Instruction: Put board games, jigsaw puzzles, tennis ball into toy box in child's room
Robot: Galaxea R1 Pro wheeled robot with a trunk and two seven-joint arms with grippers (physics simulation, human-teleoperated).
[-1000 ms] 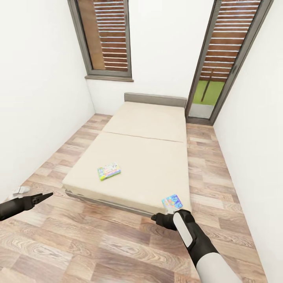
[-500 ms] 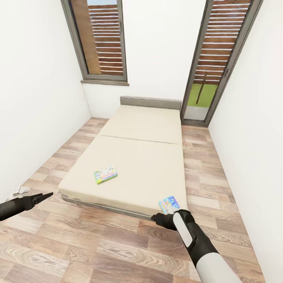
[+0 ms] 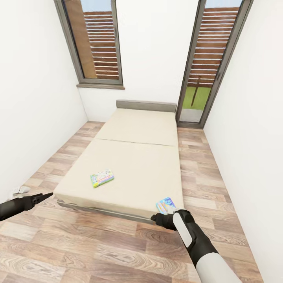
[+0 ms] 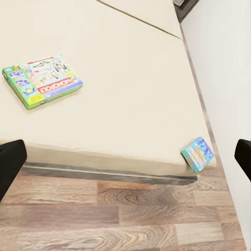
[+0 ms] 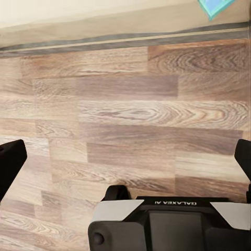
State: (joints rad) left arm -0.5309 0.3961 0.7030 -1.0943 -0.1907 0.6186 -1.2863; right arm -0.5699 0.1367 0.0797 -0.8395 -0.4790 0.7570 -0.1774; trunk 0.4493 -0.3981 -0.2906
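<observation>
Two board games lie on the bed [image 3: 137, 157]: the blue one [image 3: 165, 204] at its near corner, just ahead of the released right tool [image 3: 157, 218]; the green one [image 3: 101, 178] sits well ahead of the released left tool [image 3: 46, 195], long axis crosswise

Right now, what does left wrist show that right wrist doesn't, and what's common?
Left wrist: the green game lying flat on the mattress, the wall, and the whole blue game at the bed's corner. Right wrist: the robot's own body low over the floor, and mostly planks. Both: the bed edge, the wood floor, the blue game, and open tool fingers at the sides.
</observation>
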